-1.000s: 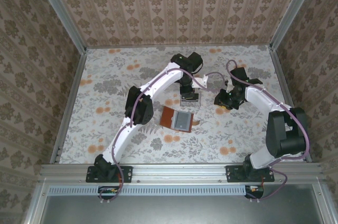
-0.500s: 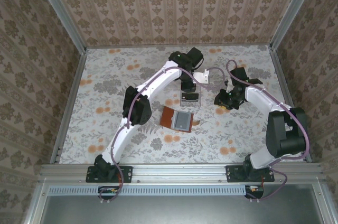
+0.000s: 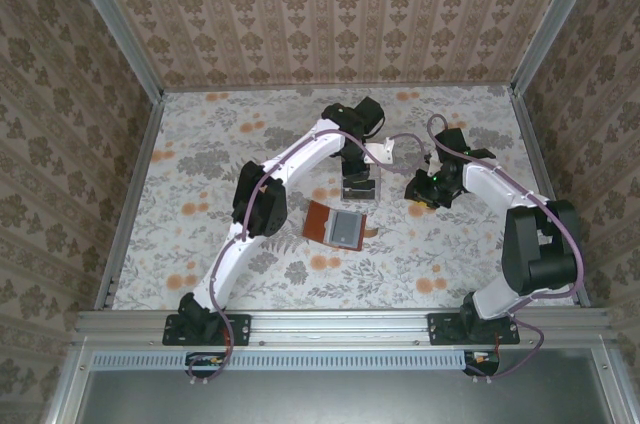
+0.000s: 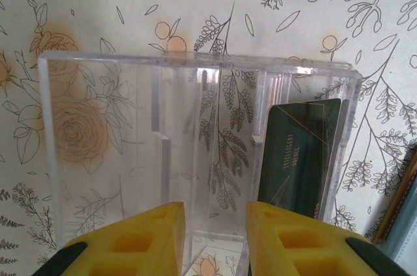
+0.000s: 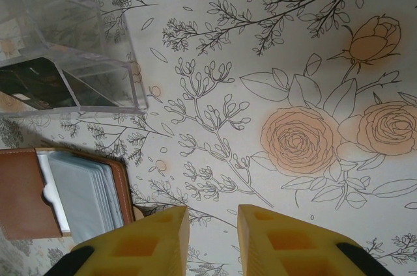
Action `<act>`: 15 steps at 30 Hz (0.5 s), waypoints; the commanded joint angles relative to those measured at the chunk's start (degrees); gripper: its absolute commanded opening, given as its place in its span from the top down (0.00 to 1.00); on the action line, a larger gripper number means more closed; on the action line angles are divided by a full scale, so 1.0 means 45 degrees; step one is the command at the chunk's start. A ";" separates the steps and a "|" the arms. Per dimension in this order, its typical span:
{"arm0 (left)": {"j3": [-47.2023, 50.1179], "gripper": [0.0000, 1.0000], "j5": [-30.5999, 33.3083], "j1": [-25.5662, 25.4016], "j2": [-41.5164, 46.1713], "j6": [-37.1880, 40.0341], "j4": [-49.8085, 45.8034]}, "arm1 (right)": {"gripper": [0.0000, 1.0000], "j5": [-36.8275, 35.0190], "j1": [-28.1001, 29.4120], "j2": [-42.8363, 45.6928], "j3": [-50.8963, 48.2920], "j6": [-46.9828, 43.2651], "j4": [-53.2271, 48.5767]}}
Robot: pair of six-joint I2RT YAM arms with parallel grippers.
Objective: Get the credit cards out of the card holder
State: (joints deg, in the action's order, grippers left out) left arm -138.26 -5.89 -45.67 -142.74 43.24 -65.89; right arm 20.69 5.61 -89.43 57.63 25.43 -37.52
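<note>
From the top camera I see the holder lying open near the middle of the bench. Its brown flap is on the left, pale grey cards lie on its right half, and its strap tab sticks out to the right. Just above it in the frame sits the clear tray, close but not touching. My left gripper is over the tray. My right gripper is at centre right, to the right of the tray and apart from it.

On the left wrist camera the yellow fingers come in from the bottom edge with a narrow gap between them, over the tray's near side. In that gap I see just clear plastic and bench pattern, so I read this gripper as slightly open with no card in it. A dark card sits in the tray's right-hand compartment. The holder's brown edge peeks in at the lower right corner.

On the right wrist camera the fingers are likewise parted by a narrow gap, with bare flowered bench showing through. I read this gripper as slightly open too, gripping nothing. It is clear of the bench. The holder lies in the lower left of that frame with the grey cards stacked in its pocket. The tray with the dark card is in the upper left, just beside the holder.
</note>
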 commanded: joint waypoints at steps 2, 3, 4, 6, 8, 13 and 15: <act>0.0002 0.69 0.0120 -0.0006 0.0278 -0.0231 -0.0121 | 0.73 0.0305 -0.0064 -0.0033 -0.0071 -0.0152 0.0012; -0.0023 0.70 0.0084 -0.0004 0.0331 -0.0278 -0.0131 | 0.73 0.0308 -0.0060 0.0002 -0.0073 -0.0129 0.0017; -0.0019 0.70 0.0017 -0.0001 0.0394 -0.0325 -0.0124 | 0.73 0.0321 -0.0069 0.0023 -0.0071 -0.0139 0.0007; 0.0000 0.70 -0.0142 0.0011 0.0653 -0.0500 -0.0094 | 0.73 0.0347 -0.0054 0.0111 -0.0066 -0.0113 0.0029; 0.0138 0.70 -0.0282 -0.0005 0.0965 -0.0826 0.0092 | 0.73 0.0417 -0.0054 0.0206 -0.0068 -0.0046 0.0054; 0.1578 0.71 -0.0519 0.0106 0.2273 -0.2668 0.1543 | 0.74 0.0671 0.0225 0.0439 -0.0274 0.0328 0.0323; 0.2547 0.72 -0.0805 0.0183 0.2969 -0.3609 0.2310 | 0.74 0.0698 0.0466 0.0498 -0.0343 0.0530 0.0439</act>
State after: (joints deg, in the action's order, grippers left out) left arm -129.91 -6.94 -45.60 -135.96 34.59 -60.53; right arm 21.91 6.44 -89.01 57.08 26.13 -36.64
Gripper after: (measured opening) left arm 0.285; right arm 0.264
